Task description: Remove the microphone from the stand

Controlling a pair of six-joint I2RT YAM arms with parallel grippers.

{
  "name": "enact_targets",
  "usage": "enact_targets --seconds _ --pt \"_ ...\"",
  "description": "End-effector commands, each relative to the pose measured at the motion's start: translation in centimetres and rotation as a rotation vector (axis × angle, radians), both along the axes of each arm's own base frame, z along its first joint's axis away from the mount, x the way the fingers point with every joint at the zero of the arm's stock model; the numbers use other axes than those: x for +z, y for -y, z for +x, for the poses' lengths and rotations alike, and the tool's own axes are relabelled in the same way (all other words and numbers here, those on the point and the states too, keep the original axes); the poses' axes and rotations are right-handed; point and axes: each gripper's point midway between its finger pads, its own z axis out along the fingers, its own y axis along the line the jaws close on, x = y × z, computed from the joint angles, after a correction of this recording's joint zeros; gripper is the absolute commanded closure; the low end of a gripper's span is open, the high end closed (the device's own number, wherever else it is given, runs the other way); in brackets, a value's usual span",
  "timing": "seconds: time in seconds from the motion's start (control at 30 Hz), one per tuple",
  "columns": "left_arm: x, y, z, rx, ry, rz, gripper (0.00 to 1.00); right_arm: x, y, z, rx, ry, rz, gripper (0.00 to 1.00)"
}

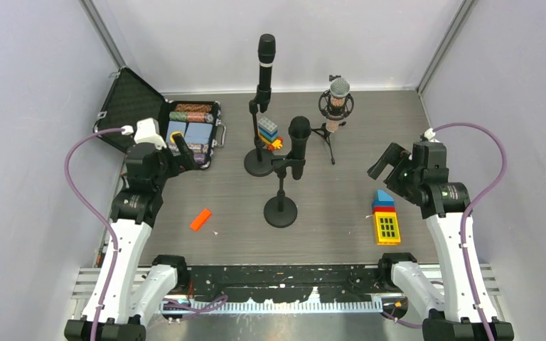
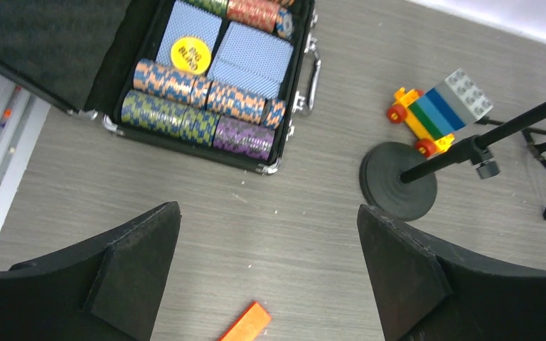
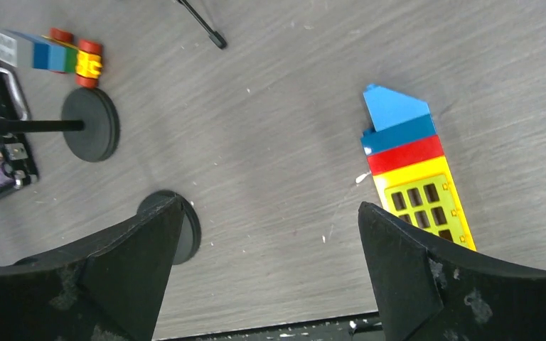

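Three microphones stand mid-table. A tall black microphone (image 1: pixel 266 58) is upright in a stand with a round base (image 1: pixel 258 163). A shorter black microphone (image 1: pixel 298 144) sits in a low stand with a round base (image 1: pixel 280 212). A silver-headed microphone (image 1: pixel 338 98) is on a small tripod. My left gripper (image 1: pixel 179 155) is open and empty, left of the stands by the case. My right gripper (image 1: pixel 387 165) is open and empty, right of them. The left wrist view shows the left gripper (image 2: pixel 266 217) open over bare table, with the tall stand's base (image 2: pixel 398 182). The right gripper (image 3: pixel 270 224) is also open.
An open black case of poker chips (image 1: pixel 190 131) lies at the left. A toy block car (image 1: pixel 269 132) sits behind the tall stand's base. An orange block (image 1: pixel 200 219) lies front left. A block house (image 1: pixel 384 217) lies front right, and it also shows in the right wrist view (image 3: pixel 414 170).
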Motion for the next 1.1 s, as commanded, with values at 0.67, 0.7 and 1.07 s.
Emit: enact_targets --seconds 0.67,0.7,1.07 --pt "-1.3 7.9 -7.8 -0.448 0.037 -0.208 0.01 -1.8 -3.4 -1.6 0.025 0.099 0.237 0.00" --pt "-1.0 8.4 -8.1 -0.484 0.065 -0.216 0.01 -1.5 -3.8 -1.5 0.044 0.120 0.255 0.00" --pt "0.3 13.3 -11.1 -0.827 0.183 -0.339 0.07 -1.2 -5.9 -3.0 0.170 0.155 0.317 0.05"
